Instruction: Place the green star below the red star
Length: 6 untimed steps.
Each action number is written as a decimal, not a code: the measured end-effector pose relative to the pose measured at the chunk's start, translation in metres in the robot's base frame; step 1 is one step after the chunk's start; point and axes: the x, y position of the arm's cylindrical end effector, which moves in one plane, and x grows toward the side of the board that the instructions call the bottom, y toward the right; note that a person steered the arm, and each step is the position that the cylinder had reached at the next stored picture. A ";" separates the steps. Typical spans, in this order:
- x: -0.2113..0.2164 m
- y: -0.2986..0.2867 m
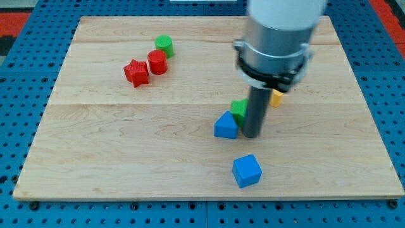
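The red star lies at the board's upper left. The green star is near the board's middle, partly hidden behind my dark rod. My tip rests on the board just right of the green star and right of a blue triangular block. The tip seems to touch the green star's right side; contact cannot be confirmed.
A red cylinder sits right of the red star, with a green cylinder above it. A blue cube lies below my tip. A yellow block shows partly behind the rod's right side. The wooden board sits on blue pegboard.
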 end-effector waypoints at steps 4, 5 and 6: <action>-0.053 -0.117; -0.003 -0.107; -0.002 -0.162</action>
